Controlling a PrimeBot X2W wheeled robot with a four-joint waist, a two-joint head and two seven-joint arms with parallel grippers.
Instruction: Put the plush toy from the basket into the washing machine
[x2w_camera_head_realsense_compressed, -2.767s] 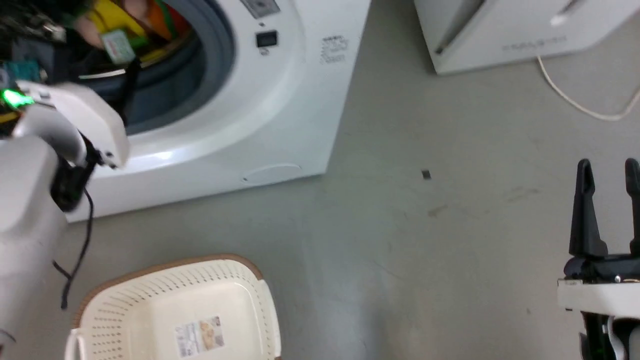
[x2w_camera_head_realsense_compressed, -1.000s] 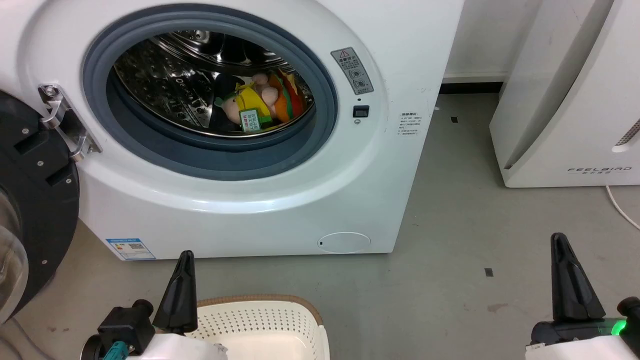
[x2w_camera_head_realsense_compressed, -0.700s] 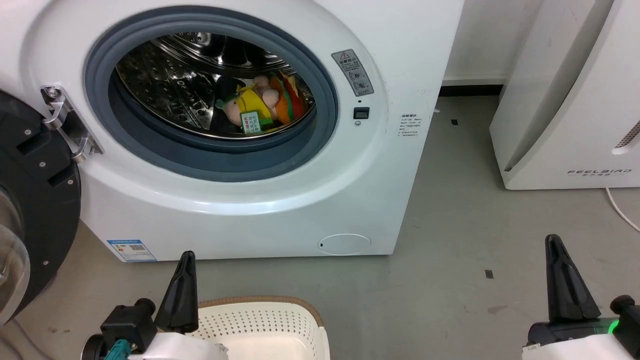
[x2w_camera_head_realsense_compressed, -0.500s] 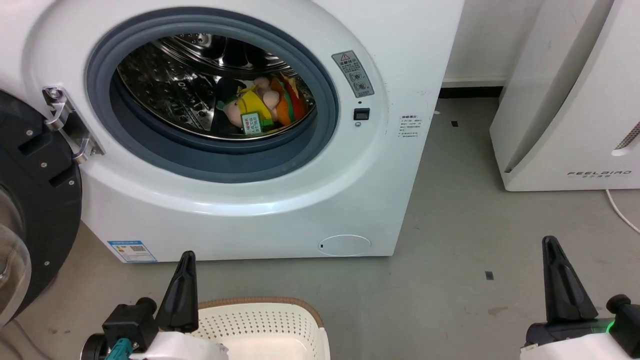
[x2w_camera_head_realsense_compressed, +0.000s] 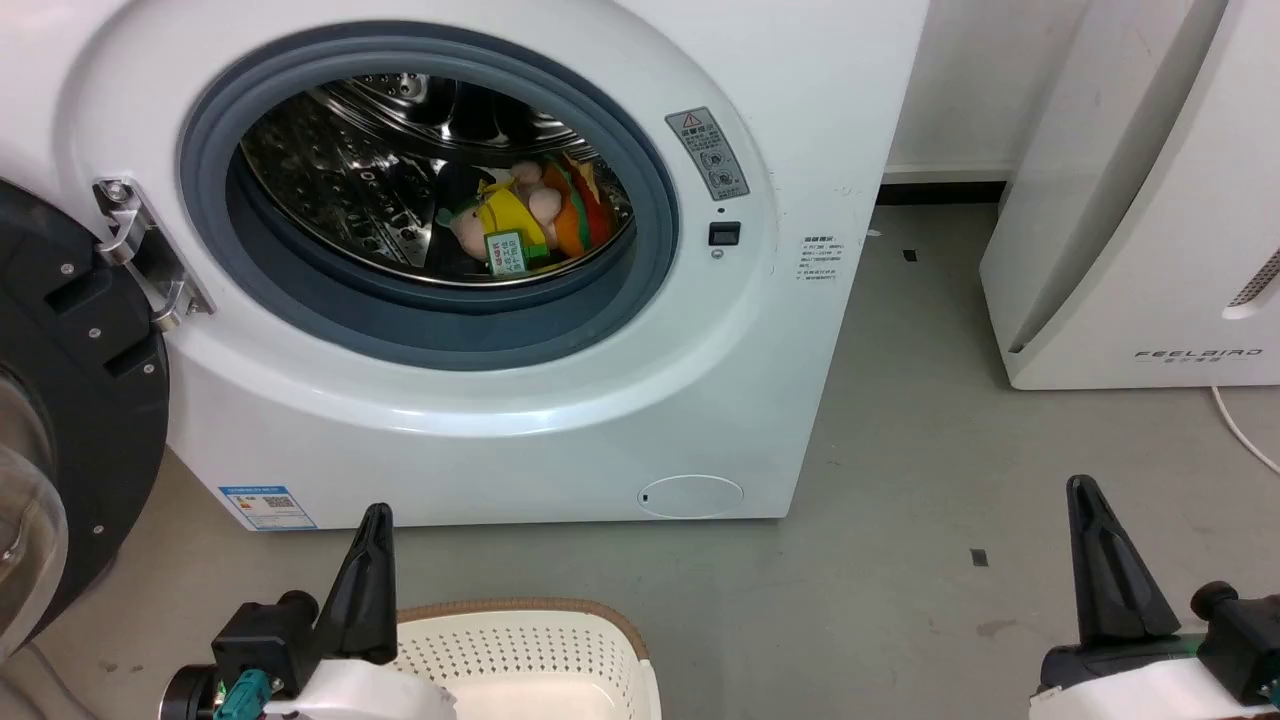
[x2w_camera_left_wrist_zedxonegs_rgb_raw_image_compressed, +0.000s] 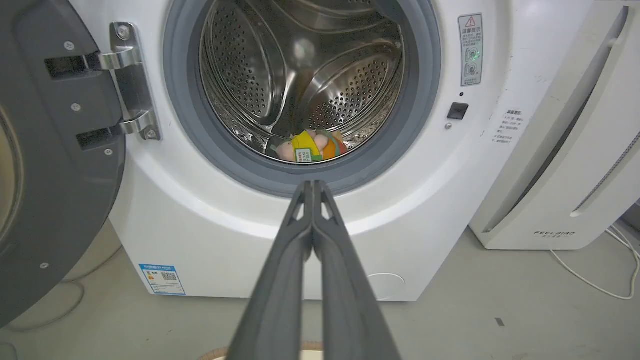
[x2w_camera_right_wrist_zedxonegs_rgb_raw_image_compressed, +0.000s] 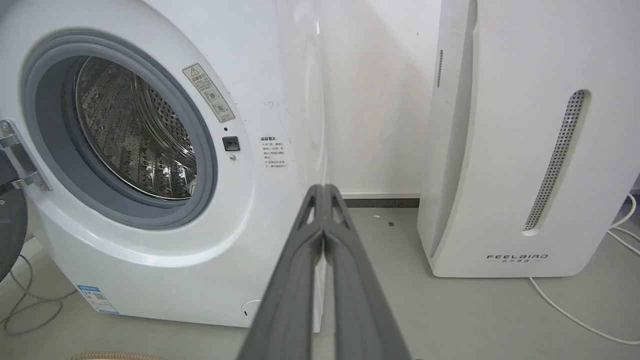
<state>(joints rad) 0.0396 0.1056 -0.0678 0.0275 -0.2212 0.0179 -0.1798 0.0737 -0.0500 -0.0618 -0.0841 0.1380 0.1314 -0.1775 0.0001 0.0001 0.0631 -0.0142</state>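
1. Plush toy (x2w_camera_head_realsense_compressed: 520, 220) lies inside the washing machine (x2w_camera_head_realsense_compressed: 500, 430), on the bottom of its steel drum (x2w_camera_head_realsense_compressed: 340, 190), close to the drum's front edge, with its green-white tag facing outward.
2. Black-framed door (x2w_camera_head_realsense_compressed: 80, 400) stands swung open on the machine's left side.
3. Basket (x2w_camera_head_realsense_compressed: 520, 640) sits on the grey floor (x2w_camera_head_realsense_compressed: 900, 560) before the machine.
4. Left gripper (x2w_camera_left_wrist_zedxonegs_rgb_raw_image_compressed: 312, 186) and right gripper (x2w_camera_right_wrist_zedxonegs_rgb_raw_image_compressed: 324, 189) hang in front of the machine, each with fingers pressed together, holding nothing.
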